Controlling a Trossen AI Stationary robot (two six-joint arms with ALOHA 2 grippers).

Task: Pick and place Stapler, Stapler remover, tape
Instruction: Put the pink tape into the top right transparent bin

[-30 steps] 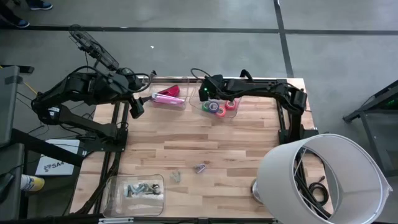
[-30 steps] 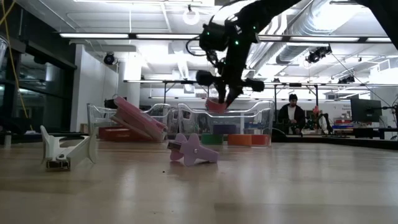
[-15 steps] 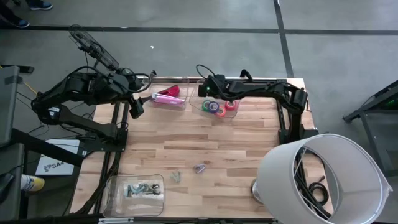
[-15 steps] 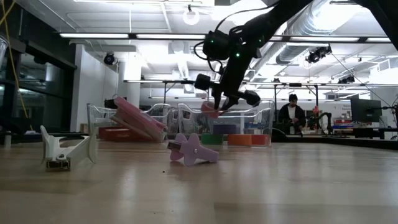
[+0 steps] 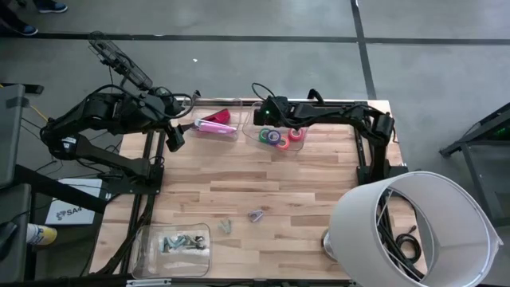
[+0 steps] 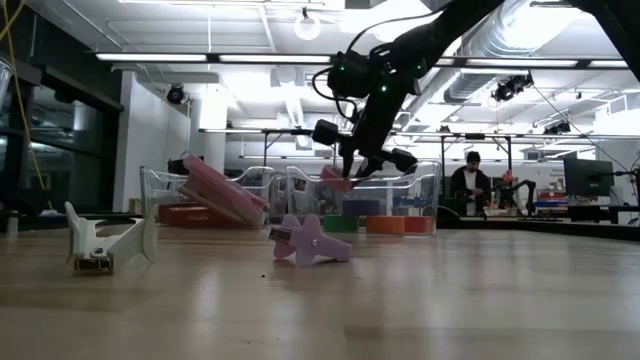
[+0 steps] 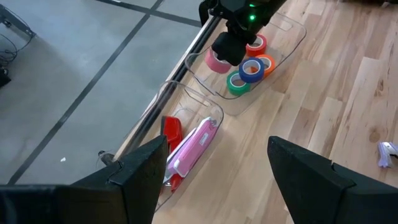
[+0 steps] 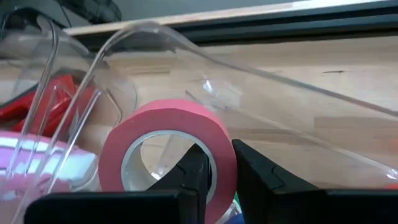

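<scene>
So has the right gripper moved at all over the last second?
Yes. In the low view the right gripper, shut on the pink tape roll, has shifted slightly left and lower, toward the clear tray.

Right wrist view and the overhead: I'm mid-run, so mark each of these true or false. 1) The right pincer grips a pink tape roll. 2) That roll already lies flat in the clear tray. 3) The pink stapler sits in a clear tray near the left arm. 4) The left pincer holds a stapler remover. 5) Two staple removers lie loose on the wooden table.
1) True: the right pincer pinches the wall of the pink ring-shaped tape roll.
2) False: it hangs above the clear plastic tray holding the other rolls.
3) True: the pink stapler lies in its own clear tray.
4) False: the left pincer is open and empty.
5) True: a pale remover and a purple remover lie loose on the wooden table.
</scene>
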